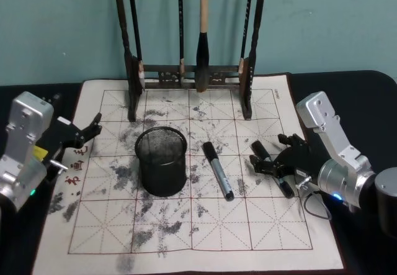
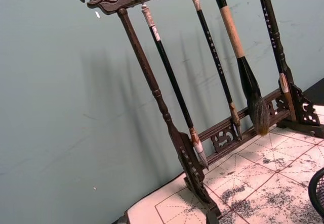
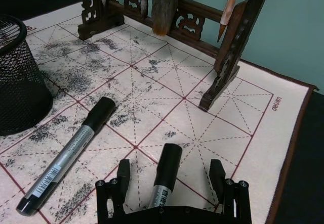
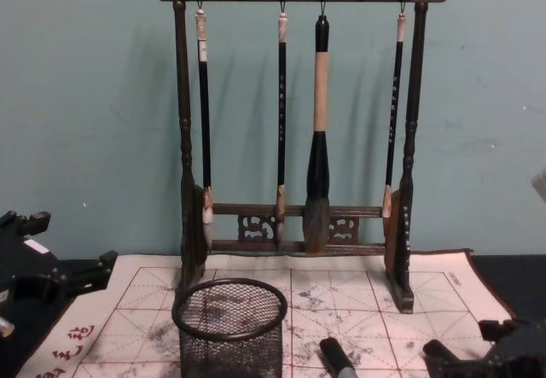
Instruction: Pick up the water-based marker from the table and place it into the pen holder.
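Standing by the table, I see the right gripper low over the ink-stained mat, its 2 fingers spread wide with 1 marker lying between them. Neither finger touches the marker yet, so nothing is gripped. This marker lies on the right side of the mat, well apart from the pen holder, which stands upright near the middle. A second marker lies flat between the holder and the gripper, just beside the holder.

The left gripper is parked at the mat's left edge; whether it is open or closed I cannot tell.

The marker looks like a light, stiff stick: a black cap, then a grey labelled barrel. The barrel is smooth and round, so I would expect it to roll or twist in a loose pinch. The fingers sit about where cap meets barrel, and closing squarely across there seems the safest hold. The mesh holder looks light too, so a careless drop against its rim could tip it. The brush rack stands behind, out of the way.
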